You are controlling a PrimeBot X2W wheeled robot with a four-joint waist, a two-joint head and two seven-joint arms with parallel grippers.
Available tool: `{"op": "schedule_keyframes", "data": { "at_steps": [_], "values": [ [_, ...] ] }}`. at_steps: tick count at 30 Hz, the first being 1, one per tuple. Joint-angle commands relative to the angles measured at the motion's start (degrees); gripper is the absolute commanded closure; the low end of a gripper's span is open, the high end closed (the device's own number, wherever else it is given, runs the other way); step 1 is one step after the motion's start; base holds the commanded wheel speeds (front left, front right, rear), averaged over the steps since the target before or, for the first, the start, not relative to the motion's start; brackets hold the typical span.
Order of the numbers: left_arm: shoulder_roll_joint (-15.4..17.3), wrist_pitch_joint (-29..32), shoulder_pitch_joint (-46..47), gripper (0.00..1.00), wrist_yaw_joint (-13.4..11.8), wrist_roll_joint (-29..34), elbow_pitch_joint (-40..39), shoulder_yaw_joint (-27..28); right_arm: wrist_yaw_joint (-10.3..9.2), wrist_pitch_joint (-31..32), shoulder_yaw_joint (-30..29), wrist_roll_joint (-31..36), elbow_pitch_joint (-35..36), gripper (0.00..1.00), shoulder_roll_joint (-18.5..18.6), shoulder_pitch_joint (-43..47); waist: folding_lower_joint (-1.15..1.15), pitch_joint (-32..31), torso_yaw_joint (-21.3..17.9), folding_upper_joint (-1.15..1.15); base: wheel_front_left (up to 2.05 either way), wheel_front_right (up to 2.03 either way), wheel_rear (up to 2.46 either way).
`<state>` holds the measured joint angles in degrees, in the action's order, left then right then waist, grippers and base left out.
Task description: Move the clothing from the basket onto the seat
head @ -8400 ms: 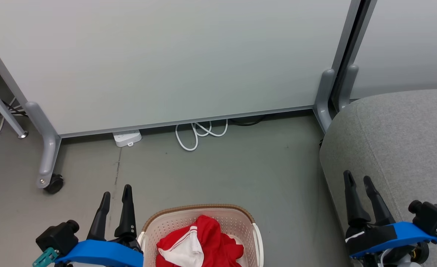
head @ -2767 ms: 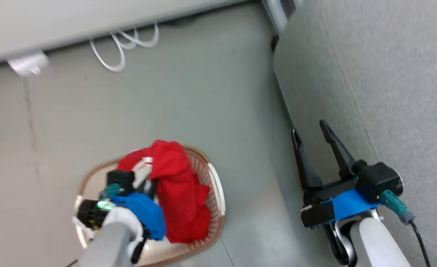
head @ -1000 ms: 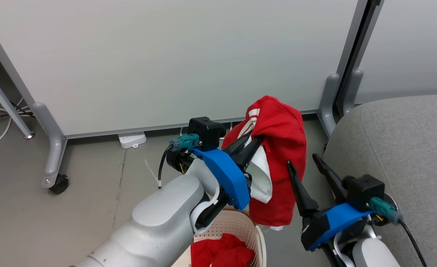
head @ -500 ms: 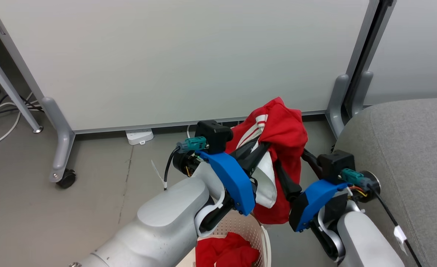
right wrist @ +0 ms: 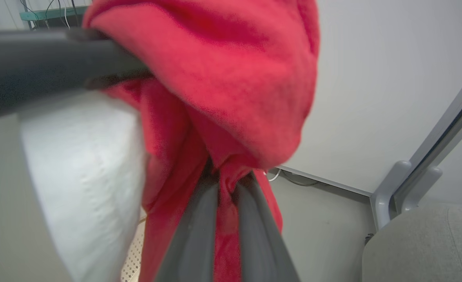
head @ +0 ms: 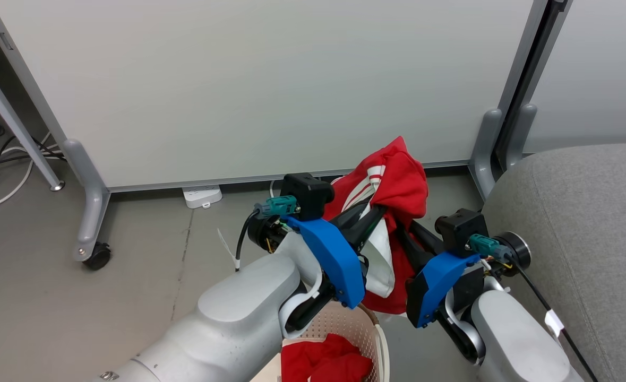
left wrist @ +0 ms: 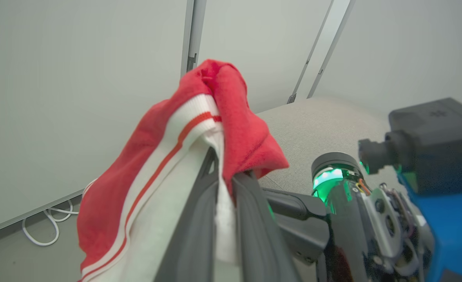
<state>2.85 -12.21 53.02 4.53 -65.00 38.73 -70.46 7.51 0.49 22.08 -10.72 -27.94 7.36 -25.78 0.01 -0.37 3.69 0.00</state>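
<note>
1. Pinching white fabric between nearly closed fingers, the left hand holds the striped red-and-white garment aloft, draped over its fingertips.
2. Below this hand, the plain red garment lies in the basket.
3. Just to its right, the right hand is closed on the striped garment's red folds.
4. Right of both hands stands the grey seat, apart from the held garment.

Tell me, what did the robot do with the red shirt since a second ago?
The right end effector swung in leftward from beside the red-and-white garment and closed on its red fabric. The left end effector stayed shut on the same garment, holding it up above the basket. The plain red garment stayed in the basket.
</note>
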Motion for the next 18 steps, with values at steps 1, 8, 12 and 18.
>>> {"op": "schedule_keyframes", "data": {
  "at_steps": [1, 8, 12, 18],
  "values": [
    [0.1, -0.3, 0.7, 1.0, 0.1, -0.4, 0.2, -0.1, -0.04, -0.6, 0.5, -0.3, -0.3, 1.0, 0.2, -0.8, -0.01, -0.1, -0.1, 0.0, 0.0, 0.0, 0.0],
    [0.1, -0.8, 1.0, 1.0, 0.1, -1.3, 1.4, -0.7, -0.04, -1.6, 1.7, -0.9, -1.0, 1.0, 0.5, -0.4, -0.01, -0.4, -0.5, 0.0, 0.0, 0.0, 0.0],
    [0.1, -1.0, 1.1, 1.0, 0.1, -1.5, 1.8, -1.0, -0.04, -1.8, 2.0, -0.8, -1.0, 1.0, 0.6, -0.6, -0.01, -0.4, -0.7, 0.0, 0.0, 0.0, 0.0],
    [0.1, -1.1, 1.3, 1.0, 0.1, -1.9, 2.4, -1.3, -0.04, -2.2, 1.9, -0.8, -0.9, 1.0, 0.6, -0.7, -0.01, -0.2, -0.8, 0.0, 0.0, 0.0, 0.0]
  ]
}}
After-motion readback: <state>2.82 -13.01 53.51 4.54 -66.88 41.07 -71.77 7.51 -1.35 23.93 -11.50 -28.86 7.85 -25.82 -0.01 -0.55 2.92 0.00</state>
